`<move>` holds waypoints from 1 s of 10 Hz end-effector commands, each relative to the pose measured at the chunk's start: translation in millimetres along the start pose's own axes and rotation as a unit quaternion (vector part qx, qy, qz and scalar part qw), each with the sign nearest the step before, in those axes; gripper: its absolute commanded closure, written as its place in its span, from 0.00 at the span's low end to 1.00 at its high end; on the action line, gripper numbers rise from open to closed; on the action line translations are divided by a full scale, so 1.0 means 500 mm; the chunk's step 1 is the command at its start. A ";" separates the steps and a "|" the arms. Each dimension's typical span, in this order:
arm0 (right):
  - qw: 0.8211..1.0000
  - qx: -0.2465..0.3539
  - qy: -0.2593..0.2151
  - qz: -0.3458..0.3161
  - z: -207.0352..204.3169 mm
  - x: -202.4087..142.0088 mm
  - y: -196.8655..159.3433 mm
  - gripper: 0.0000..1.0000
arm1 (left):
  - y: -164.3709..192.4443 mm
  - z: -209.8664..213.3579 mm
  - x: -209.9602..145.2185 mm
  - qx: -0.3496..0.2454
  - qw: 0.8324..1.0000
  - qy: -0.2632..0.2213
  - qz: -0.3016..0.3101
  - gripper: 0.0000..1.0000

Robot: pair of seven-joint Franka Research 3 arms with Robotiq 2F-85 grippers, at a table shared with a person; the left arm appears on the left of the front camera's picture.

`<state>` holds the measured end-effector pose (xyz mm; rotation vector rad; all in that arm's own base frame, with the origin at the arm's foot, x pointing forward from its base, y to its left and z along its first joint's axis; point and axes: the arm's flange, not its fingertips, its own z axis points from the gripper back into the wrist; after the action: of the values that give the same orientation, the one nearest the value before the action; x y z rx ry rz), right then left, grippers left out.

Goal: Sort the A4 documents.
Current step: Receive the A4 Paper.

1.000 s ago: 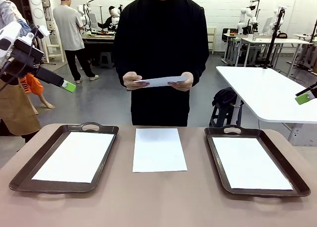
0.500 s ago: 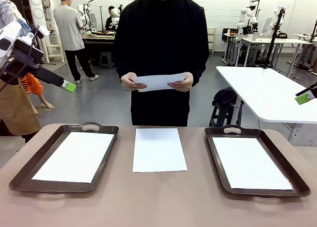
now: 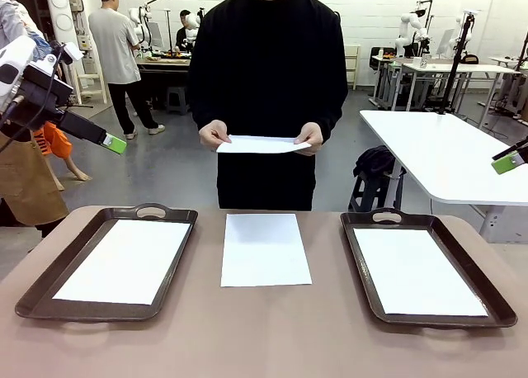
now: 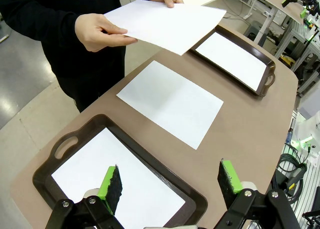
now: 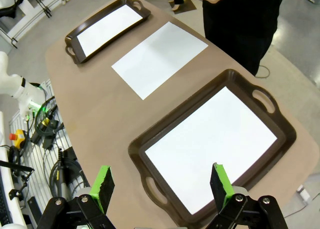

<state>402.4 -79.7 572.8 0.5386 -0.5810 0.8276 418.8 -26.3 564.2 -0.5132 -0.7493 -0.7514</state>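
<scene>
One A4 document lies bare on the table's middle, between two dark brown trays. The left tray holds a white sheet, and so does the right tray, whose sheet lies flat. The person across the table holds another sheet level in both hands at waist height. My left gripper hangs open high at the left, above the left tray. My right gripper stands open high at the right, over the right tray. Nothing is between either pair of fingers.
The brown table's front edge runs close to me, and bare tabletop stretches in front of the trays. A white table stands behind at the right. Another person works at a bench far back left.
The person has tipped the held sheet from face-up back to level and lowered it slightly. Neither arm has moved, and the sheets on the table lie as before.
</scene>
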 end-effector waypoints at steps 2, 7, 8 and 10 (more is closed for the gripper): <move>1.000 -0.001 0.000 0.000 -0.002 0.000 -0.001 0.00 | 0.000 0.000 0.000 0.000 1.000 -0.001 0.000 0.00; 1.000 -0.001 0.000 0.000 -0.002 0.000 -0.001 0.00 | 0.000 0.000 0.000 0.000 1.000 -0.001 0.000 0.00; 1.000 -0.001 0.000 0.000 -0.002 0.000 -0.001 0.00 | 0.000 0.000 0.000 0.000 1.000 -0.001 0.000 0.00; 1.000 -0.001 0.000 0.000 -0.002 0.000 -0.001 0.00 | 0.000 0.000 0.000 0.000 1.000 -0.001 0.000 0.00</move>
<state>402.4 -79.7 572.8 0.5386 -0.5810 0.8276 418.8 -26.3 564.2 -0.5132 -0.7493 -0.7514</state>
